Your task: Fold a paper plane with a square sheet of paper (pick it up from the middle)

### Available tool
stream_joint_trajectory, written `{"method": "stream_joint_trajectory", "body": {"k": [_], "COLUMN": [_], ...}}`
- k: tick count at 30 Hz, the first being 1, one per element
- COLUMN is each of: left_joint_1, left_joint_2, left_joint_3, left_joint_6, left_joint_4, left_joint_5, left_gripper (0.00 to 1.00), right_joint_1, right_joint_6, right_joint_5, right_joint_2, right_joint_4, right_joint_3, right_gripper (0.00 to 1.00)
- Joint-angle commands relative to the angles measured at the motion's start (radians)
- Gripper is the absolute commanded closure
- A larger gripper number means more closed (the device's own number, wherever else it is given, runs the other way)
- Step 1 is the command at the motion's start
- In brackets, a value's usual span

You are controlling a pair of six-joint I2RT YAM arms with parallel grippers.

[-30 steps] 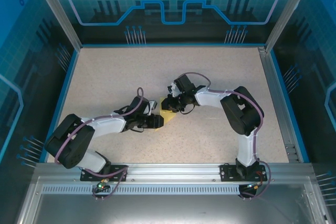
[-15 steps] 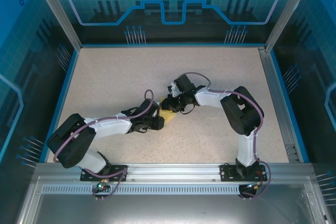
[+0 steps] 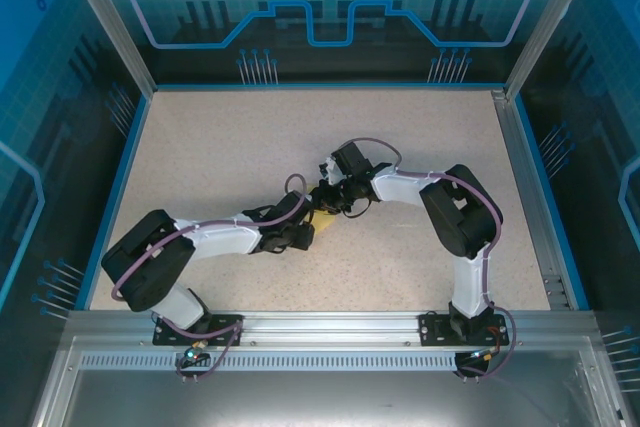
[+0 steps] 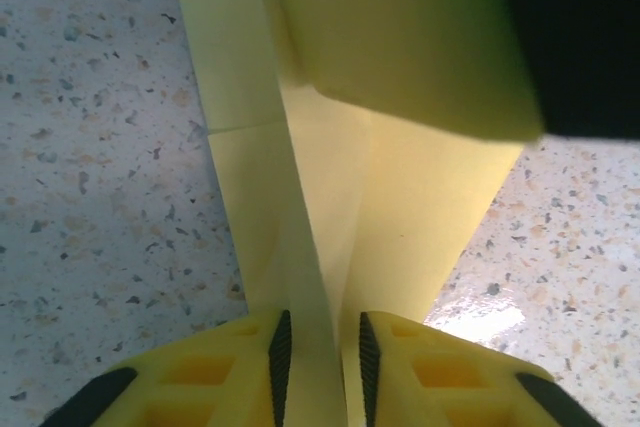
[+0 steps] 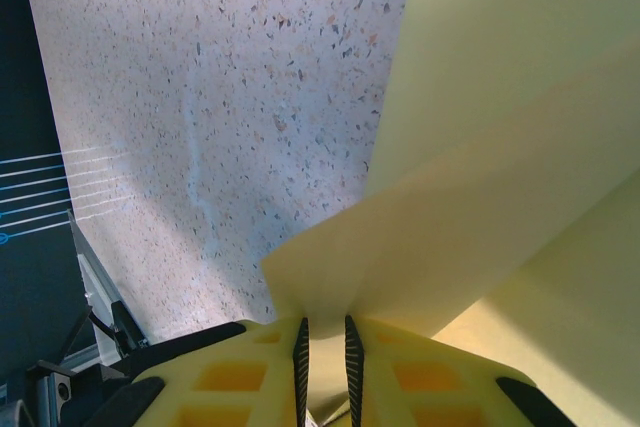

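The pale yellow folded sheet of thin paper [image 3: 322,224] lies near the middle of the speckled beige counter [image 3: 200,147], mostly covered by the two hands that meet over it. In the top view the left hand [image 3: 303,233] reaches in from the near left and the right hand [image 3: 326,197] from the far right, and the two are just beside each other.

From the left wrist, the left hand [image 4: 322,352] has its yellow fingers [image 4: 235,377], lined with black ribbed pads, drawn close together on a raised crease of the sheet, with a thin strip of paper between them, not yet clamped. Several layers and fold lines of the sheet fan out ahead of it on the counter. A blurred yellow and black shape [image 4: 420,37] sits over the sheet at the upper right, too close to make out.

From the right wrist, the right hand [image 5: 325,347] is pinched on the sheet, its pads nearly touching with a lifted flap held between them.
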Motion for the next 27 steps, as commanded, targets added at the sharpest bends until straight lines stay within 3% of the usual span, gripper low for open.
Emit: {"method": "stream_joint_trajectory", "body": {"k": [1, 8, 13, 23, 27], "left_joint_1": [-0.013, -0.014, -0.002, 0.198, 0.238], "left_joint_2": [0.021, 0.010, -0.017, -0.092, -0.064], "left_joint_3": [0.025, 0.021, 0.011, -0.089, -0.098], "left_joint_6": [0.022, 0.027, 0.037, 0.015, 0.003], "left_joint_4": [-0.034, -0.022, -0.002, 0.147, 0.181], "left_joint_5": [-0.052, -0.042, 0.015, 0.426, 0.520], "left_gripper": [0.77, 0.90, 0.93, 0.94, 0.94], "right_joint_1": [0.005, 0.004, 0.003, -0.022, -0.034], "right_joint_6": [0.011, 0.005, 0.003, -0.020, -0.021], "right_joint_5": [-0.021, -0.020, -0.015, 0.006, 0.009], "right_joint_2": [-0.003, -0.008, -0.018, -0.123, -0.164], "right_joint_4": [-0.010, -0.017, -0.022, -0.043, -0.035], "right_joint_3": [0.014, 0.012, 0.004, -0.058, -0.095], "right_gripper": [0.80, 0.80, 0.80, 0.79, 0.78]}}
